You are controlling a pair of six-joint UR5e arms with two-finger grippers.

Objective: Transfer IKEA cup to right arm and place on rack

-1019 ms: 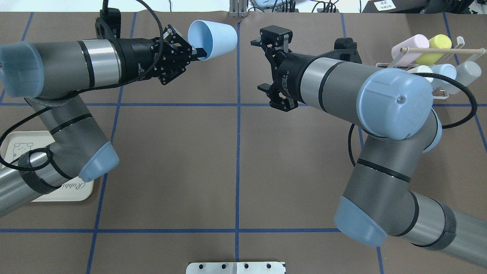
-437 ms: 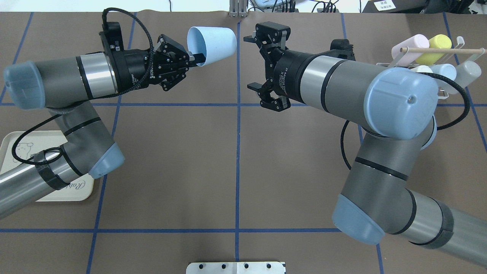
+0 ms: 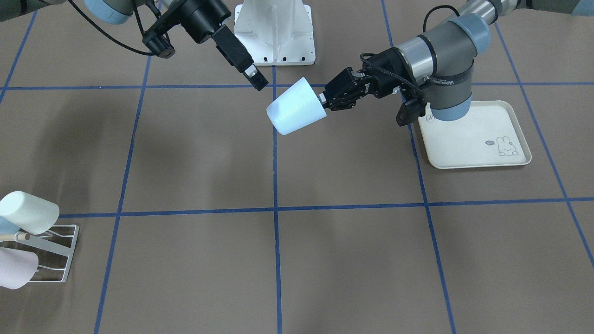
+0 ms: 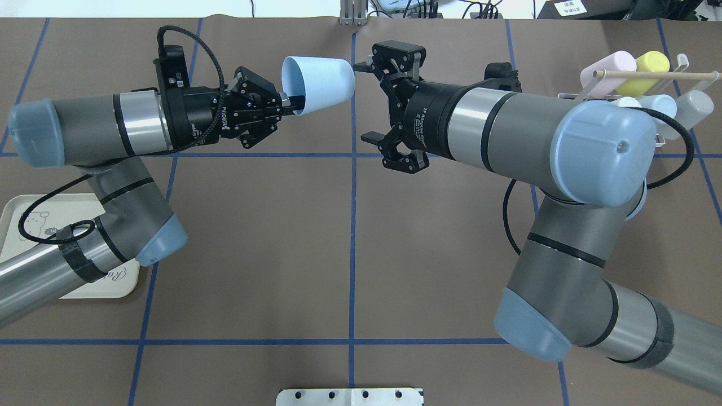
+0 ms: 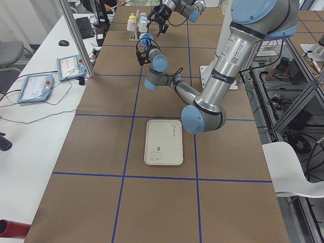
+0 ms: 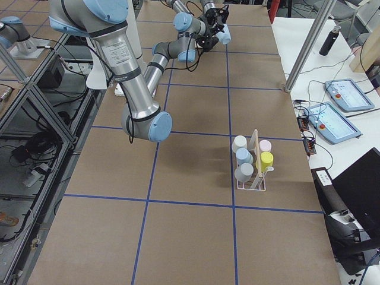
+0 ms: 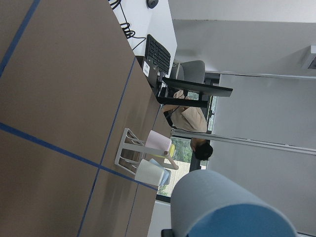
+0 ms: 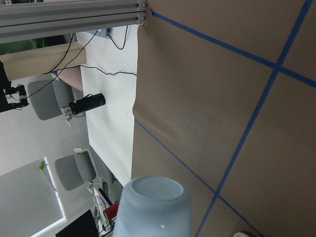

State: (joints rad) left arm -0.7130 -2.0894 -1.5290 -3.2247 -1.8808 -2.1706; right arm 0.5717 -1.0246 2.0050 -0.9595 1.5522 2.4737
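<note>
Tabletop (image 3: 185,153); rack (image 3: 48,249) partly cropped

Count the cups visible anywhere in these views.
6. One light blue cup is held by the left gripper; five sit on the rack: pink cup, yellow cup, white cup, pale blue cup, grey cup. None appears hidden.

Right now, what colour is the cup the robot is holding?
Light blue. The cup shows best in the overhead view.

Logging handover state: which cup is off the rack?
The light blue cup, held by its rim in the left gripper above mid-table. The other five cups sit on the rack at the robot's right.
</note>
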